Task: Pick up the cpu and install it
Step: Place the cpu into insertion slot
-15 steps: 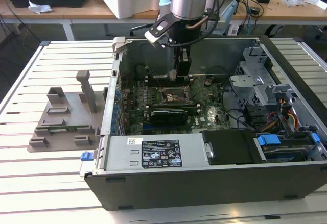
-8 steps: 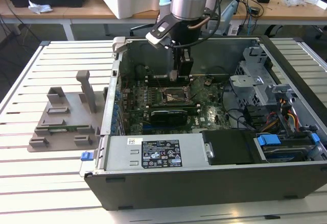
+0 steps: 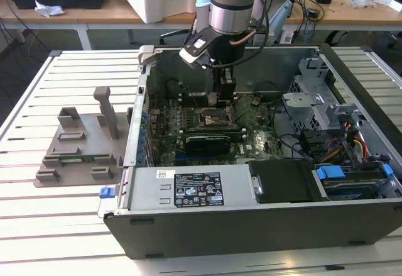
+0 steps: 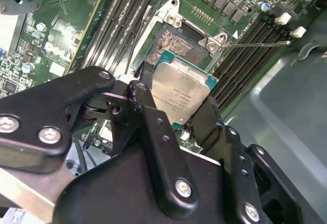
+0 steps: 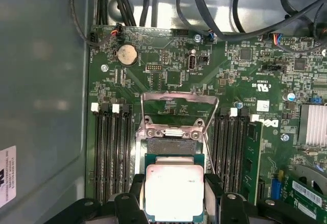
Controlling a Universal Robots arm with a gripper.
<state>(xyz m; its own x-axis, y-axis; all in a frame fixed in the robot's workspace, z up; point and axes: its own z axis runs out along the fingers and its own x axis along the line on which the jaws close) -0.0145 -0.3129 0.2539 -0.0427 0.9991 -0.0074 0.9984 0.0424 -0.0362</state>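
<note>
Silver-topped cpu (image 4: 181,94) pinched in hand (image 3: 221,102), 12 o'clock of open socket (image 3: 217,121), exterior view; skewed seating could damage socket.

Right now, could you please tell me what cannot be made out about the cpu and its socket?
- Gap between cpu and socket: both wrist views look down on them, so contact is unreadable.
- Much of the socket: covered by the cpu in both wrist views.
- Cpu's contact side: faces away.
</note>
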